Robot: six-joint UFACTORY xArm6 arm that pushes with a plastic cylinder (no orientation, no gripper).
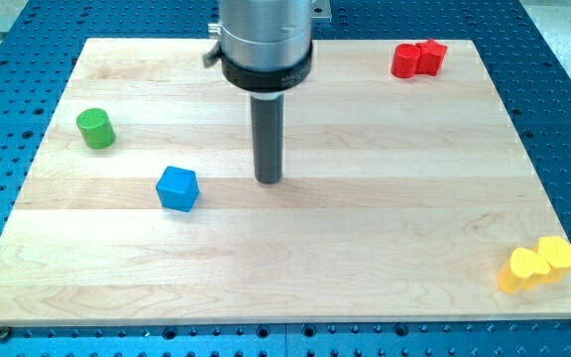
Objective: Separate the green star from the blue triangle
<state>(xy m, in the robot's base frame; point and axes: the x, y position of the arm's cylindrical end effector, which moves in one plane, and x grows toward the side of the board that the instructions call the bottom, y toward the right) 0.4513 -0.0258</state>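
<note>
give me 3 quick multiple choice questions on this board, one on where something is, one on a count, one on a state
1. Where is my tip relative to the blue block?
A. at its right in the view, apart from it
B. touching its left side
C. on top of it

2. How many red blocks are there?
A. none
B. two
C. five

3. How do the two yellow blocks lie?
A. at opposite corners
B. stacked
C. side by side, close together

Answers: 1 A, bare board shows between tip and blue block. 2 B, two red blocks sit together at the view's top right. 3 C, both yellow blocks sit together at the bottom right corner of the wooden board.
</note>
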